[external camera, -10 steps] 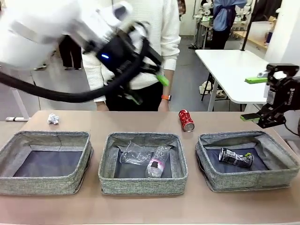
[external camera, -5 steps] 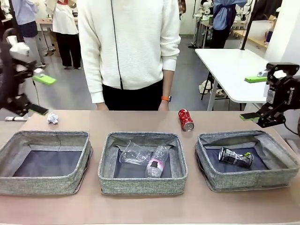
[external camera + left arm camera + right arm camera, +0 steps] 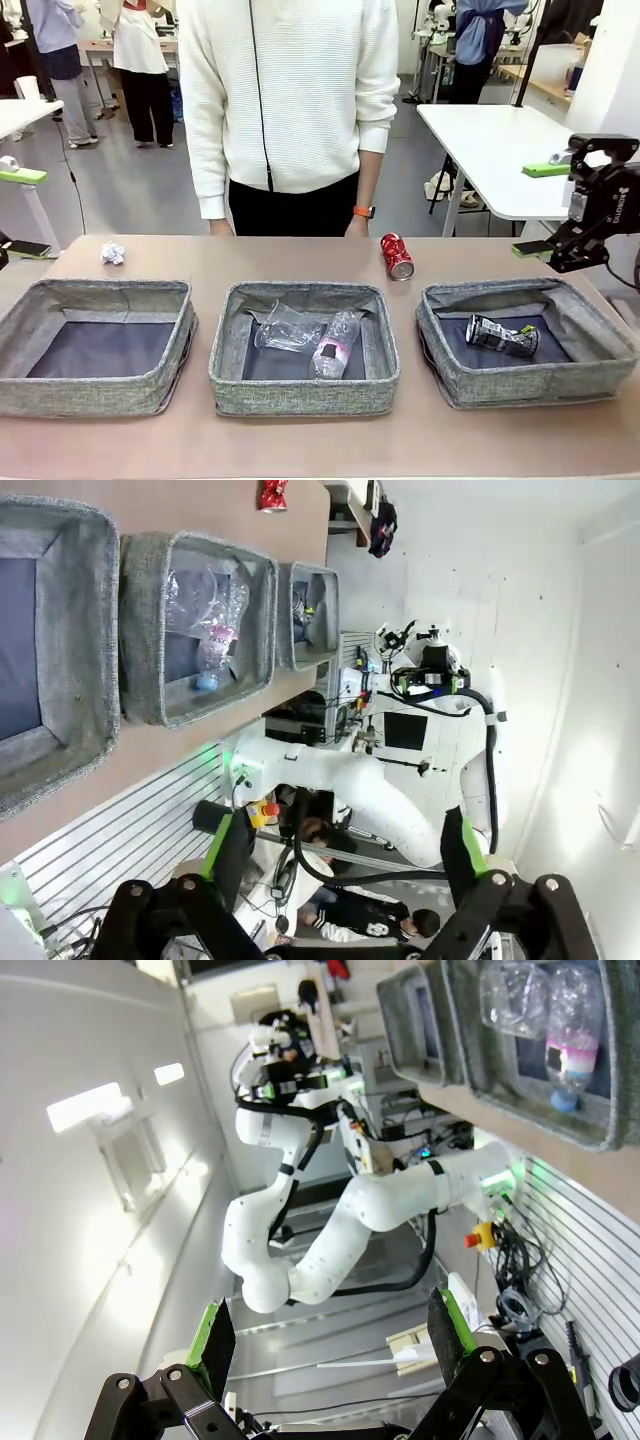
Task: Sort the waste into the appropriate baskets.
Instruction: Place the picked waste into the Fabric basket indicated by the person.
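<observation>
We find left gripper (image 3: 22, 212) and right gripper (image 3: 540, 210) gaping, empty. The red cylindrical metal can (image 3: 397, 256) sits low, leftward of the right gripper; an off-centre pinch could knock it rolling.

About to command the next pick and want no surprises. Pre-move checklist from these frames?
1. Both hands open and empty: ok. The left hand and right hand hold nothing.
2. Unsorted waste reachable: ok. The red can and paper ball lie uncovered near the far edge.
3. Left basket ready for paper: ok, floor bare.
4. Right basket has room beside the crushed can: ok.
5. Person's hand clear of the red can: not ok, it hangs close beside the can.
</observation>
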